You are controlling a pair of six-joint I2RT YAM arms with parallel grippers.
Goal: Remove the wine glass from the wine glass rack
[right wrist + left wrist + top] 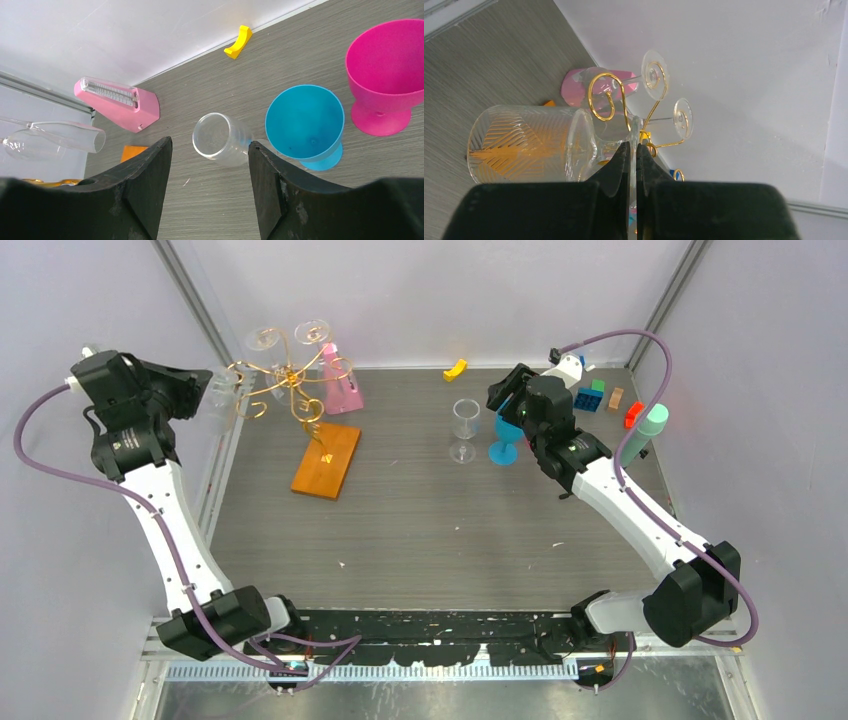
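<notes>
**Inspector:** Left wrist view, findings?

**Assessor:** The left gripper (633,146) is clamped tight on the thin end of the wine glass (524,145). Whether it has the stem or the foot, I cannot tell. The bowl lies to the fingers' left, with its long axis level and crosswise to them. A looped arm of the wine glass rack (606,92) curls just above and behind the bowl. It is not evident whether the glass is clear of the wire.

**Inspector:** Top view?

**Assessor:** The left arm is stretched up the left side, its wrist turned in toward the rack's outer loops and the glass at its tip. My judgement is that the glass must draw outward, away from the trunk above the orange base (327,460). The right gripper (503,398) is well apart, so the left arm has the job.

**Inspector:** Right wrist view?

**Assessor:** The jaws are wide apart and hold nothing. They hover over a clear cup (222,139) beside a blue goblet (305,125).
</notes>
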